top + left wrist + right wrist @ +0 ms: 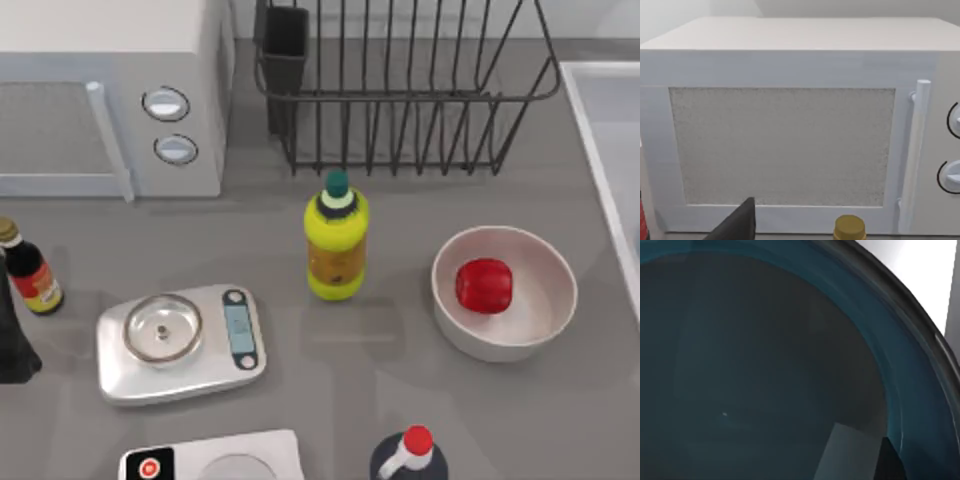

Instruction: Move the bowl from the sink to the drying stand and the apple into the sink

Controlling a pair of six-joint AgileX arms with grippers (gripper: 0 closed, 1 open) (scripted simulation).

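Right wrist camera sat close over bowl (765, 365) interior, apparently for rim grasp; finger state could not be told. Sink (600, 130) at far right edge. Stand (400, 100) far centre, unloaded. Apple (484, 285) rested in white bowl (540, 330), right. Left arm parked facing microwave (790, 125), grip state could not be told

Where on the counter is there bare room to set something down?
Bare grey counter lies between the yellow bottle with a green cap, the silver kitchen scale and the white bowl holding the glossy red apple. The black wire drying stand holds no dishes. The left edge is crowded, by the small dark sauce bottle.
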